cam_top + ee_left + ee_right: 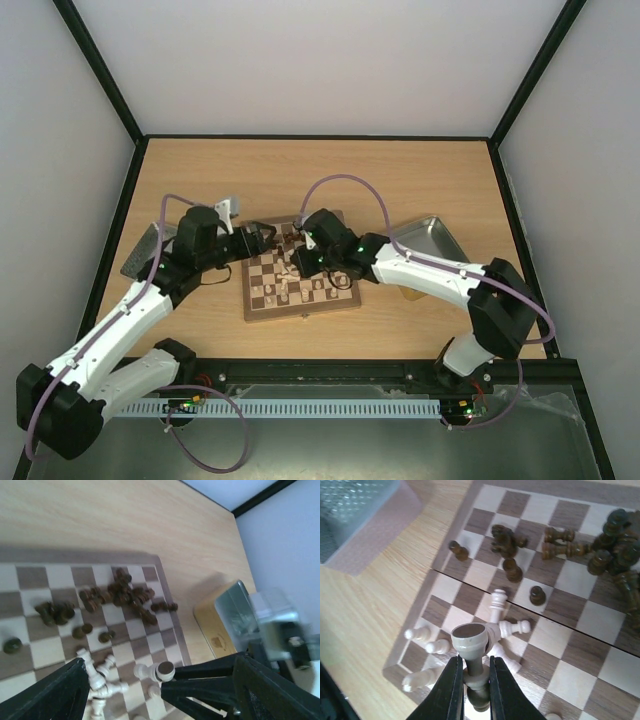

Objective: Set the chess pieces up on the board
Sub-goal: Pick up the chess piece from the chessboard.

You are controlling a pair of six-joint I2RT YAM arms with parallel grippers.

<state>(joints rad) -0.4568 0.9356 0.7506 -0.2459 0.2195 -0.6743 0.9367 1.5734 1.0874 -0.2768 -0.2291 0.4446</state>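
1. My right gripper (473,662) is pressed together on a cream piece (468,639). It pinches the narrow turned stem, and the flat round base faces the wrist camera. I judge the waist is the one spot slim fingers can bite.
2. Below it, other cream pieces (427,645) lie toppled in a loose fan toward the board's near side.
3. My left gripper (122,675) is spread wide and holds nothing. It hangs at the board's left side, probably parked clear of the working arm.
4. The dark pieces (615,545) are heaped on the far squares. They are glossy, rounded and mostly tipped, so likely to roll.
5. The board (570,677), checkered wood with a seam across it, sits mid-table (350,170) between two grey metal trays (430,235).
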